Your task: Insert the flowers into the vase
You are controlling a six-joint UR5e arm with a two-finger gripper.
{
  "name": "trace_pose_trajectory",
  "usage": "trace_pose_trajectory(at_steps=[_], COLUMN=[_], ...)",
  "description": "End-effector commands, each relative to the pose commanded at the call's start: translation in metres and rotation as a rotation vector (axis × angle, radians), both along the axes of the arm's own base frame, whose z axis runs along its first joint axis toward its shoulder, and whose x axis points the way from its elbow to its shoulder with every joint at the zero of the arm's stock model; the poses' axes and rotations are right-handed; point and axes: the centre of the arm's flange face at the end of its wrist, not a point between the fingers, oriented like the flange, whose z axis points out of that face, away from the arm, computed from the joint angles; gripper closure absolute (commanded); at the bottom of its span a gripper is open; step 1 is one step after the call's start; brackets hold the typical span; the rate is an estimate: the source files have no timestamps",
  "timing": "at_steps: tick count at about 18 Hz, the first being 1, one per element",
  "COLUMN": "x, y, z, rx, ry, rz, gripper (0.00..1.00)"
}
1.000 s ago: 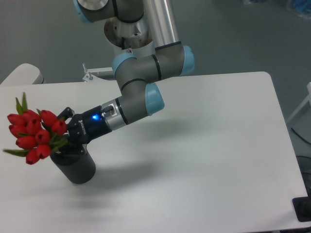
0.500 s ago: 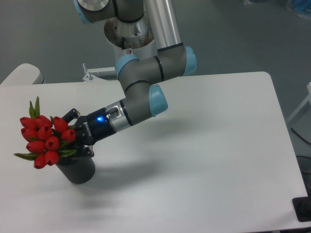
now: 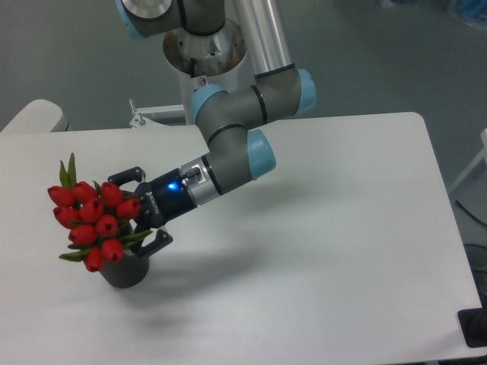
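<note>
Flowers (image 3: 93, 220) in vase (image 3: 126, 271) — claw (image 3: 143, 211) spread

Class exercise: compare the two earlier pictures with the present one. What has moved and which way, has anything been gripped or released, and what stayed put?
The flowers swung rightward in the picture and now stand over the vase, hiding more of it. The gripper shifted right with the arm, and its jaws, closed on the bunch before, now look spread, so it seems to have let go. The vase and the table stayed put.
</note>
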Motion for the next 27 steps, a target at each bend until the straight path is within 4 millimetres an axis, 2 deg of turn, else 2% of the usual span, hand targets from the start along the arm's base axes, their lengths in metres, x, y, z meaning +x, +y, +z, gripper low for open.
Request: trace_pose_trajectory(at_steps=[9, 17, 21, 27], x=[-0.036, -0.08, -0.105, -0.145], y=[-0.015, -0.038, -0.035, -0.022], z=[0.001, -0.003, -0.002, 0.006], rx=[-0.001, -0.05, -0.15, -0.325], ry=[-0.001, 0.03, 0.112, 0.187], rz=[0.062, 0.142, 0.173, 0.255], gripper=[0.0, 0.0, 0.0, 0.0])
